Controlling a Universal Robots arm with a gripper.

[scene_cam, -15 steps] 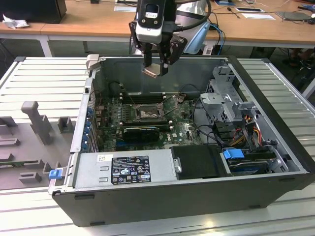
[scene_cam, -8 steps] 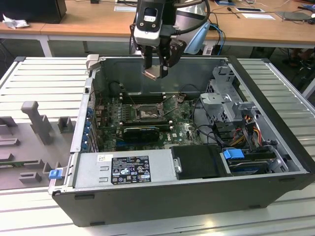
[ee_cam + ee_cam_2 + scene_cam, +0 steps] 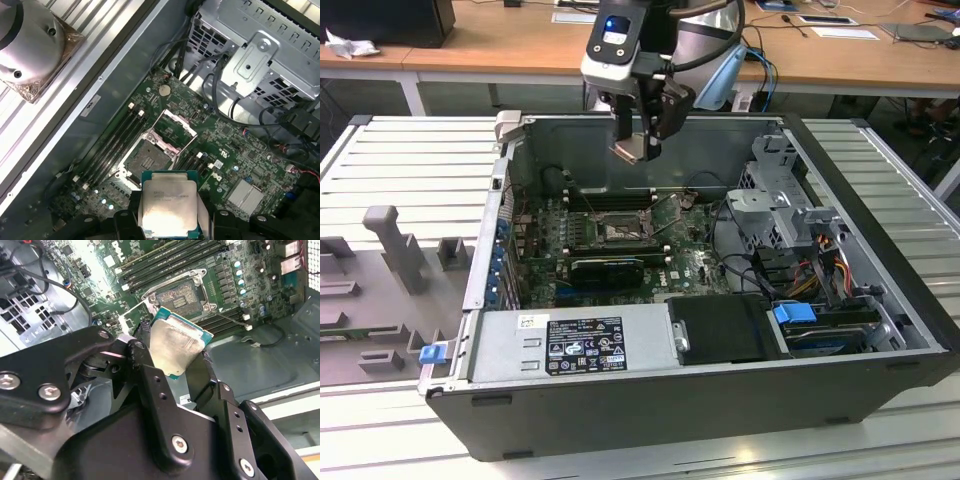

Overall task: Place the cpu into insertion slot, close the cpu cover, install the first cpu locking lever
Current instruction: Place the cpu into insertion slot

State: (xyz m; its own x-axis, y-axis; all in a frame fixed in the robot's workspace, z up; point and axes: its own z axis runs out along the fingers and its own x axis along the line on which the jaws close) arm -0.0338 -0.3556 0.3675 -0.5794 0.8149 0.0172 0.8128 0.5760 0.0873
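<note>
— Pincer (image 3: 640,143): wide, narrow, or holding?
— Clamped on the cpu (image 3: 169,204), one finger (image 3: 147,367) against each of two opposite edges. Pale face turned outward, green rim showing in both wrist views.

— Whereabouts of the cpu?
— Up in the air between the fingertips, over the open computer case (image 3: 880,300), near its far wall in the exterior view. Touching nothing but the pincer.

— And the insertion slot (image 3: 618,230)?
— At about six o'clock of the pincer in the exterior view, well apart from it, down on the green circuit board (image 3: 695,262). Dark centre lying bare.

— Cpu cover (image 3: 176,125)?
— Swung up off the slot, standing tilted along one side of it in the first wrist view.

— Around the slot?
— Black memory rows (image 3: 117,137) just beside it. In the exterior view, silver drive cage (image 3: 775,190) at about three o'clock, grey labelled box (image 3: 570,345) at six o'clock. Case resting on a ribbed metal surface (image 3: 400,160).
</note>
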